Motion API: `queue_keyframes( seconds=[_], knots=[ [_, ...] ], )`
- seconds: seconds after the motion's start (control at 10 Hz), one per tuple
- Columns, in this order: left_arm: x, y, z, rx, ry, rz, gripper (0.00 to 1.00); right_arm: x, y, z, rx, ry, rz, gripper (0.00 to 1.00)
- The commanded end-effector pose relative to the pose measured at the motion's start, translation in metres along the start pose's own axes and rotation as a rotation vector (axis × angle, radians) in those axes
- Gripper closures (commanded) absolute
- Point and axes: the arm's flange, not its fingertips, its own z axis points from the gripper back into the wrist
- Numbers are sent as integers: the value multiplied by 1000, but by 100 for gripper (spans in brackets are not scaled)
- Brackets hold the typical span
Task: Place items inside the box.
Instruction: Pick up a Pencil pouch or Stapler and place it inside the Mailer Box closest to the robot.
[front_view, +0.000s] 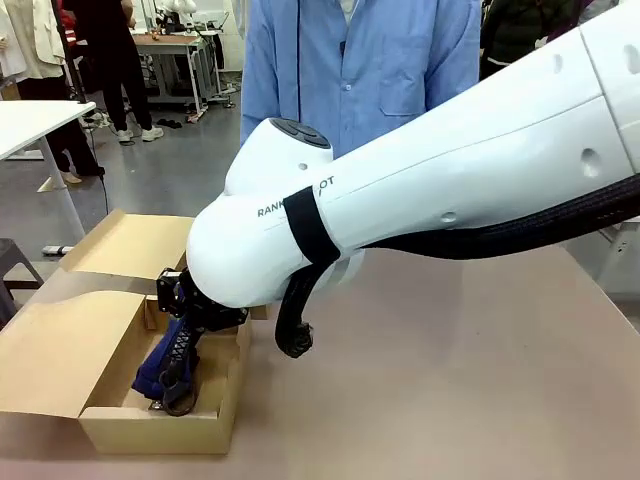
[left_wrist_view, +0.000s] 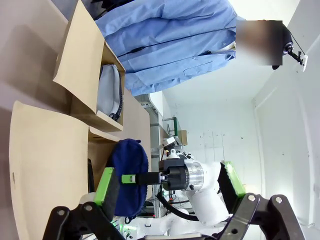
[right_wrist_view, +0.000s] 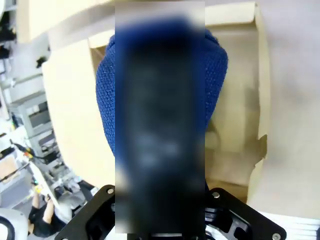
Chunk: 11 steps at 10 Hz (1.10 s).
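- Long navy-blue fabric zip pouch (front_view: 150, 372) stands tilted inside open brown cardboard box (front_view: 150, 432), lower end down; can't tell if it touches the bottom.
- R pincer (front_view: 176, 385) reaches into box from above, clamped on the pouch.
- L pincer (left_wrist_view: 169, 176) spread wide, nothing betw. its green pads (left_wrist_view: 106, 184), looking at box from the side.
- Box sits on tan table (front_view: 450, 380), robot's left side; person in light-blue coat (front_view: 350, 70) at far edge.

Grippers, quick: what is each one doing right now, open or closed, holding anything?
Left gripper: open, nothing between the jaws.
Right gripper: closed on the navy pencil pouch, reaching into the cardboard box.
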Motion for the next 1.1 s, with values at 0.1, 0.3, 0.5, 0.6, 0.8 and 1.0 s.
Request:
queue_keyframes(
  seconds=[0.1, 0.3, 0.5, 0.6, 0.8, 1.0],
  knots=[
    [0, -1, 0, -27, -13, -18, 0, 6, 12, -28, -112, 2, -57, 93],
    [0, -1, 0, -27, -13, -18, 0, 13, 7, -42, -158, 22, -69, 93],
    [0, -1, 0, -27, -13, -18, 0, 12, -1, -48, -249, 81, 0, 93],
    [0, -1, 0, -27, -13, -18, 0, 11, -2, -48, -252, 119, 25, 93],
    [0, -1, 0, -27, -13, -18, 0, 11, -2, -48, -240, 152, 27, 65],
    [0, -1, 0, -27, -13, -18, 0, 11, -3, -49, -250, 159, 30, 6]
  ],
)
